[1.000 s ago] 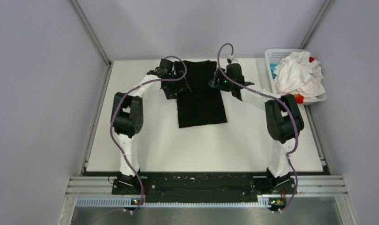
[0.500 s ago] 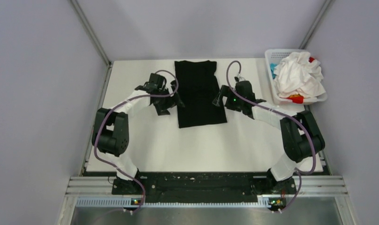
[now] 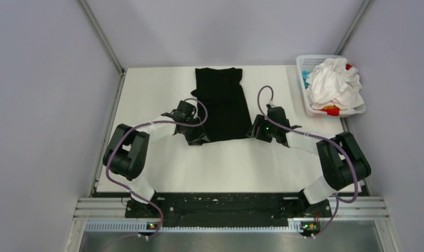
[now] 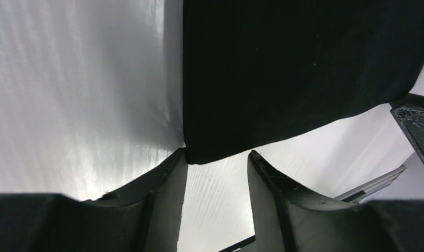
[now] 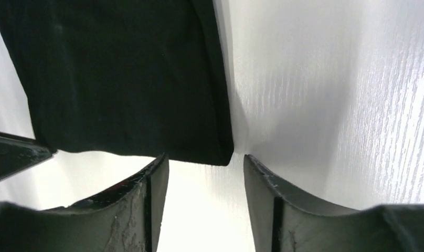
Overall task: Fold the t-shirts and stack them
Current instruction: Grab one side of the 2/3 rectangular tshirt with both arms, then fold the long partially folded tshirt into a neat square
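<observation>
A black t-shirt (image 3: 222,102), folded into a long strip, lies flat on the white table, running from the far edge toward me. My left gripper (image 3: 200,137) is open at its near left corner; in the left wrist view that corner (image 4: 199,155) sits just past my fingertips (image 4: 218,155). My right gripper (image 3: 253,131) is open at the near right corner; that corner (image 5: 220,155) lies just ahead of my open jaws (image 5: 205,157). Neither holds cloth. White t-shirts (image 3: 333,84) with bits of red and blue are heaped in the basket.
A white plastic lattice basket (image 3: 306,100) stands at the far right edge of the table (image 3: 236,168). Grey walls enclose the table on three sides. A black rail (image 3: 225,202) with both arm bases runs along the near edge.
Both grippers have come down the shirt's sides from about its middle to its near corners. The black shirt still lies about where it did.
</observation>
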### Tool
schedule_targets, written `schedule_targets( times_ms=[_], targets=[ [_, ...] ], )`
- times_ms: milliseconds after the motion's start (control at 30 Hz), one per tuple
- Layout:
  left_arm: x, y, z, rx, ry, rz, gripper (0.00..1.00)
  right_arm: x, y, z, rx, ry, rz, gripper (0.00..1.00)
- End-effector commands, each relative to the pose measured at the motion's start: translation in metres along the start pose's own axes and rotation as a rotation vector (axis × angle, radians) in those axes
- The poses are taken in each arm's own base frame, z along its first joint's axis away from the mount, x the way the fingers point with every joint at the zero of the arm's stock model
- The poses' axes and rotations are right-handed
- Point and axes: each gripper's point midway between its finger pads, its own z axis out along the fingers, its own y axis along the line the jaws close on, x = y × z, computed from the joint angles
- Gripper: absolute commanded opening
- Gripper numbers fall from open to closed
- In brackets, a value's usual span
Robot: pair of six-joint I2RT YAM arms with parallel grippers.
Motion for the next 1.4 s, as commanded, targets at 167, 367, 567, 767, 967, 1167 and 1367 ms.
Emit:
schedule_targets(
  times_ms=[167,367,567,767,967,1167,1367],
  targets=[
    [-0.001,0.003,0.023,-0.056,-0.021,-0.012,0.30,0.007,-0.003,0.003,-0.010,0.003,0.016,0.48],
    [-0.005,0.009,0.031,-0.095,-0.018,-0.018,0.00,0.004,-0.016,0.017,0.053,-0.008,0.036,0.44],
    [-0.007,0.011,0.031,-0.097,-0.038,-0.001,0.00,-0.001,-0.022,0.026,0.086,-0.033,0.052,0.34],
    [-0.004,0.005,0.021,-0.064,-0.046,0.021,0.00,0.007,-0.012,0.016,0.012,-0.020,0.020,0.00],
    [0.029,-0.011,-0.017,0.012,-0.070,0.114,0.00,0.042,0.024,-0.041,-0.140,0.074,-0.021,0.00],
    [0.078,-0.017,-0.071,0.114,-0.090,0.180,0.00,0.087,0.050,-0.107,-0.266,0.144,-0.036,0.00],
    [0.082,-0.049,-0.136,0.300,-0.212,0.247,0.00,0.075,0.086,-0.162,-0.454,0.053,-0.012,0.00]
  ],
)
